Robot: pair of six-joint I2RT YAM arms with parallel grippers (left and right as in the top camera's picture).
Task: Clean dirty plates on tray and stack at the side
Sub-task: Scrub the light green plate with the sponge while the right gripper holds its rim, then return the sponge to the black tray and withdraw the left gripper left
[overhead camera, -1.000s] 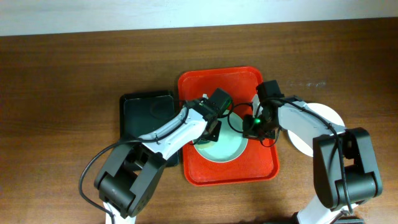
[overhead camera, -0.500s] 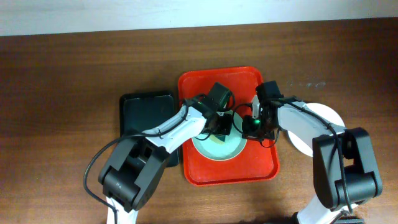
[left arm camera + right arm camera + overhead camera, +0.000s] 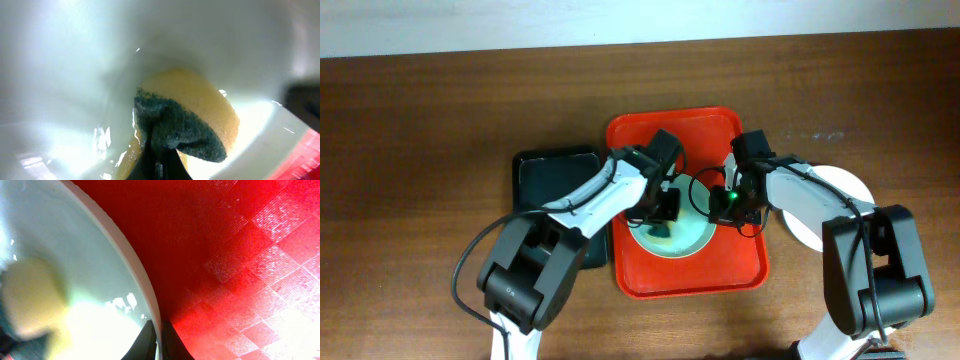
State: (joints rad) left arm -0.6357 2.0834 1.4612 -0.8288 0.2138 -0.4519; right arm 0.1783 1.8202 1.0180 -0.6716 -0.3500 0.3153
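Left gripper (image 3: 159,167) clenched on a yellow sponge (image 3: 200,105), coarse green face, pressed to the glossy pale plate (image 3: 65,65). My right gripper (image 3: 156,339) pinches that plate's thin rim over the textured red tray (image 3: 225,255).

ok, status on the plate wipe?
Left gripper shut on sponge, on plate in tray. Right gripper pinching plate rim. White plate off tray, right side. Nothing blocking.
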